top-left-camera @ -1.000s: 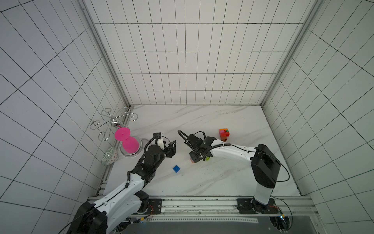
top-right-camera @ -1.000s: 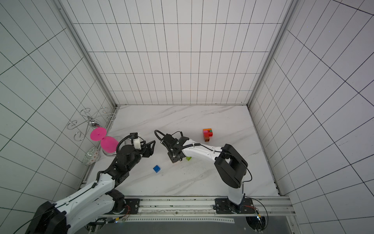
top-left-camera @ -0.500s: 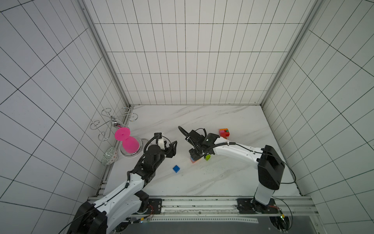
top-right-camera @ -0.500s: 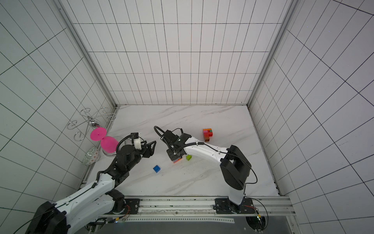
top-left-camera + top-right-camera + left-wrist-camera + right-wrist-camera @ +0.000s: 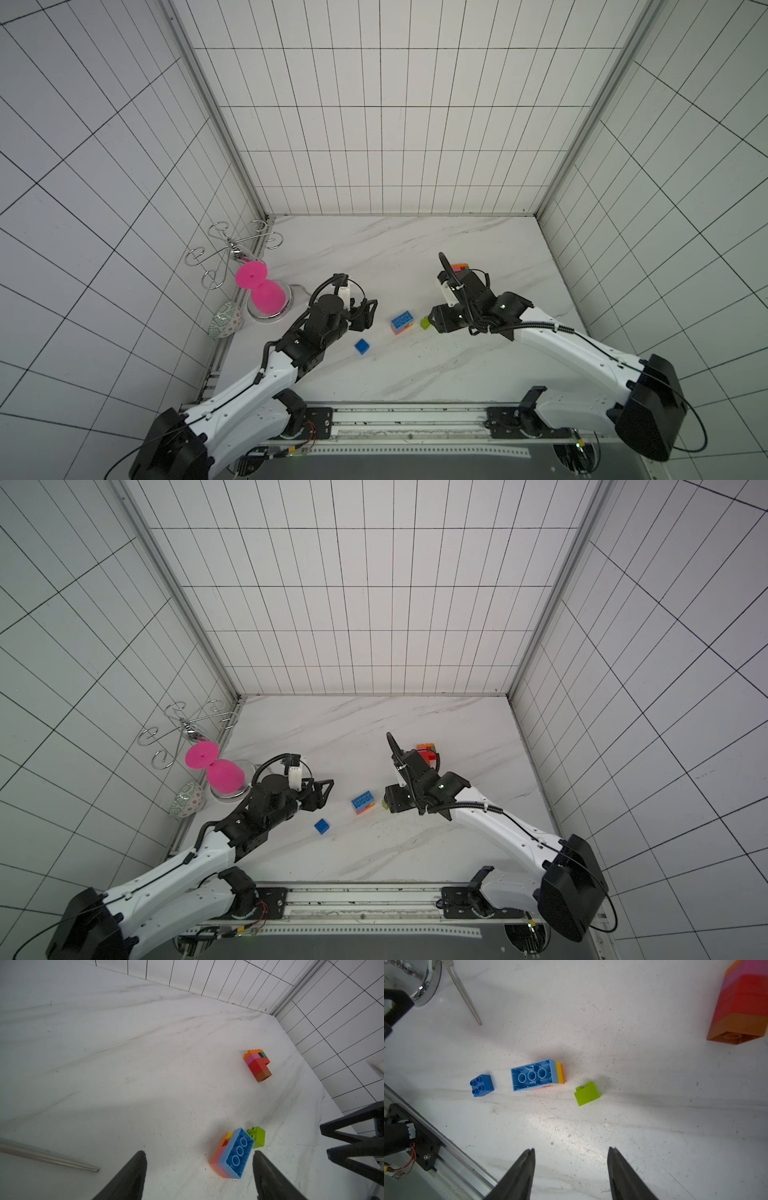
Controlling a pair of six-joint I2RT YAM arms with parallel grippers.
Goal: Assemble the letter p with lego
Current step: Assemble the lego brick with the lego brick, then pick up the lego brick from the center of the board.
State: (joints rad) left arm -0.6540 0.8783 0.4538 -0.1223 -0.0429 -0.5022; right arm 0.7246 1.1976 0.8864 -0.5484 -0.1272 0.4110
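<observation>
Lego: blocky, glossy plastic; studded

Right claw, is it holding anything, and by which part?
Nothing is held. The right claw stands open above the table; the lime brick and the blue stack lie beyond its tips, untouched.

Stack ahead of right gripper: light blue face, pink/yellow/orange layers behind. Lime brick one side of it, dark blue brick the other. Assembly further out from left gripper: orange, pink, green, red, brown. Gripper fingers black. Table white marble, grey veins. Hourglass-shaped piece hot pink.
</observation>
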